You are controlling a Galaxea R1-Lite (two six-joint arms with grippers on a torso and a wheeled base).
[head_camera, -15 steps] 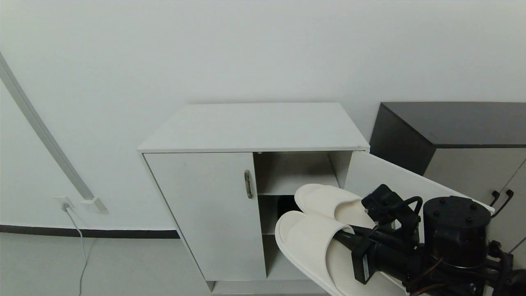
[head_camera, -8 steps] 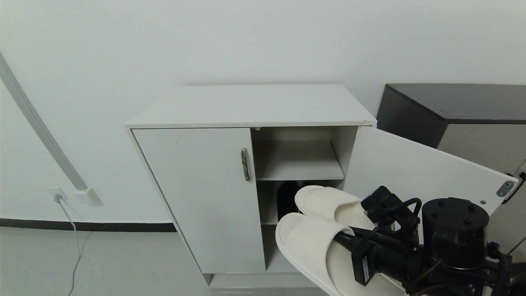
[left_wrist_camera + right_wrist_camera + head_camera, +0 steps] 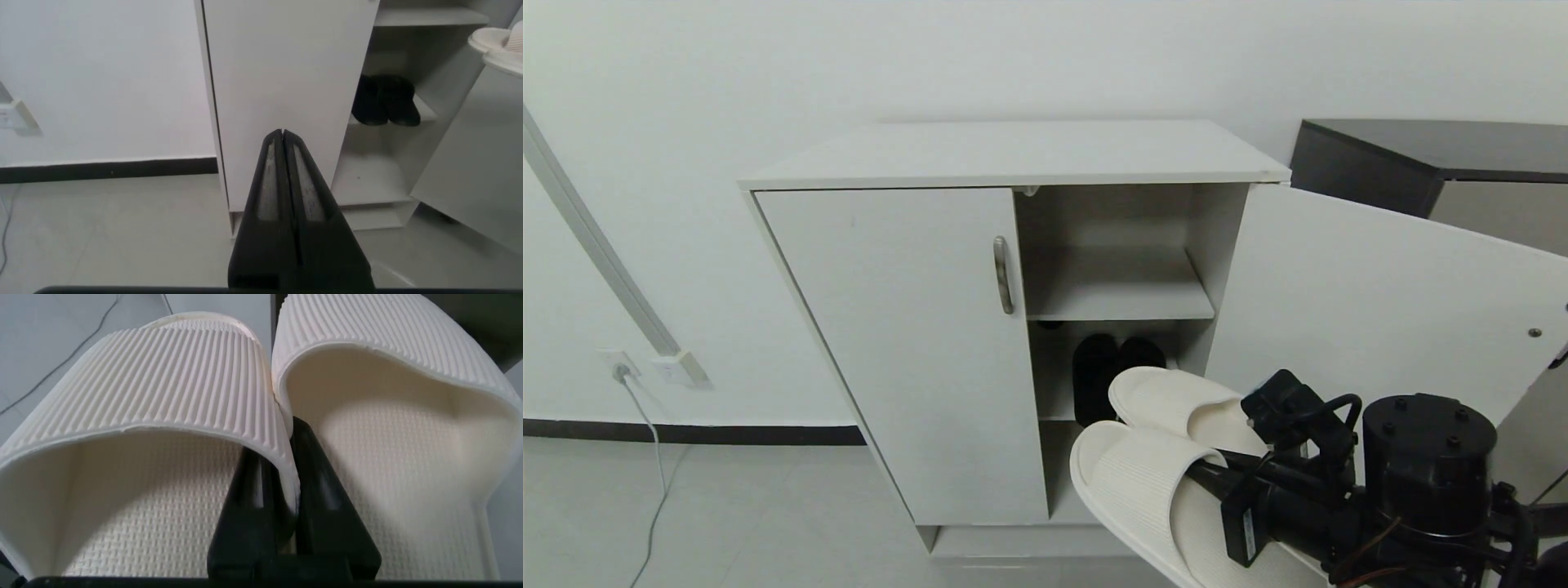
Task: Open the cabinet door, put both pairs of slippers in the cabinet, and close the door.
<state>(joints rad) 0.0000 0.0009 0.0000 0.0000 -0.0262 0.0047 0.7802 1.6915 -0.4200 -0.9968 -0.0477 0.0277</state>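
a: where is the white pair?
b: the right hand [image 3: 1205,472] holds it. the white slippers [image 3: 1143,474] lie side by side, toes pointing at the cabinet [image 3: 1013,151], at about 5 o'clock in the head view. in the right wrist view the fingers [image 3: 319,490] pinch the two touching inner walls of the pair [image 3: 188,384] between them.

a: are they inside?
b: no. they hang just in front of the opening, on no shelf. the right door [image 3: 1372,302] stands swung out toward 3 o'clock. the left door [image 3: 890,343] is closed, its handle [image 3: 1003,275] upright along the inner edge.

a: and the other pair?
b: the black slippers [image 3: 1115,367] stand on the middle shelf, under the upper shelf [image 3: 1119,298], at 11 o'clock from the white pair. the left wrist view shows them [image 3: 386,100] together, toes toward the back.

a: what about the left hand?
b: the left hand [image 3: 282,140] hangs over the floor [image 3: 106,229], facing the closed door. its fingers are pressed flat together with nothing between them.

a: anything around the cabinet?
b: a dark cabinet [image 3: 1421,155] at 2 o'clock from it, and a socket [image 3: 617,363] with a cable on the wall at 9 o'clock.
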